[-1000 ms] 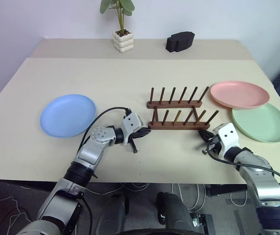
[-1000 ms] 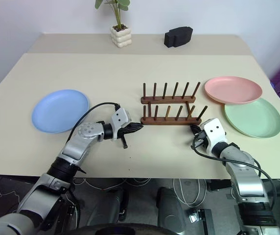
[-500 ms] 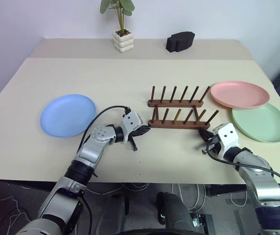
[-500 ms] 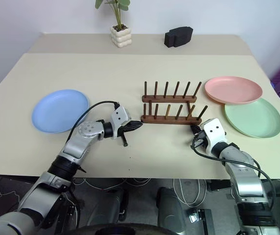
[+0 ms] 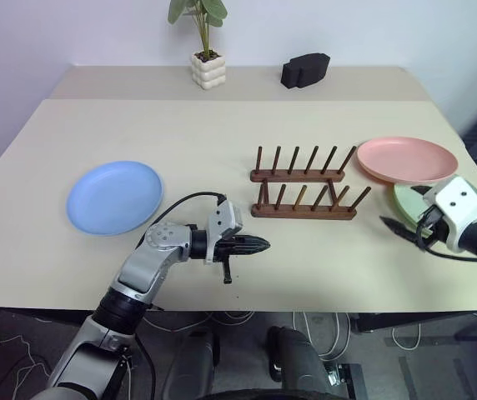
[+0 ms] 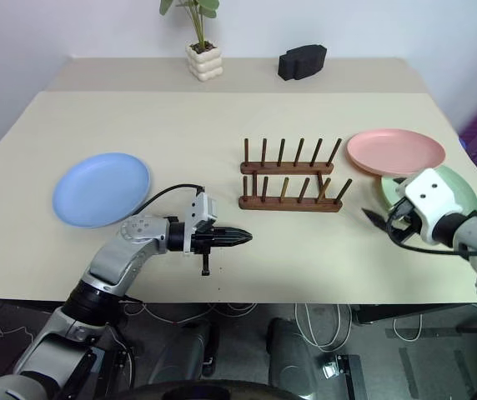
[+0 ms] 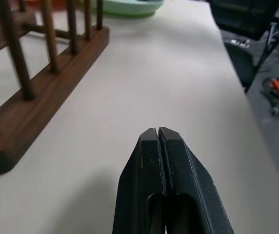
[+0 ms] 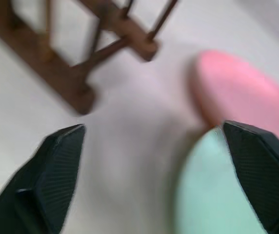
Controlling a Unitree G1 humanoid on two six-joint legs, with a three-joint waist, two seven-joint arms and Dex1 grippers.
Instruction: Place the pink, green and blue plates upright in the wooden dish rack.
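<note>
Table (image 5: 222,133): beige, bears all task items.
Rack (image 5: 303,193): empty, just beyond left gripper, well inboard of right gripper.
Left gripper (image 5: 263,244): fingers pressed together, holding nothing.
Right gripper (image 8: 154,161): fingers spread wide, empty, over near edge of green plate (image 5: 412,198).
Pink plate (image 5: 406,159): flat, beyond right gripper.
Blue plate (image 5: 114,196): flat, well outboard of left gripper.
Advice: straddle green rim squarely, pinch firmly before lifting.
</note>
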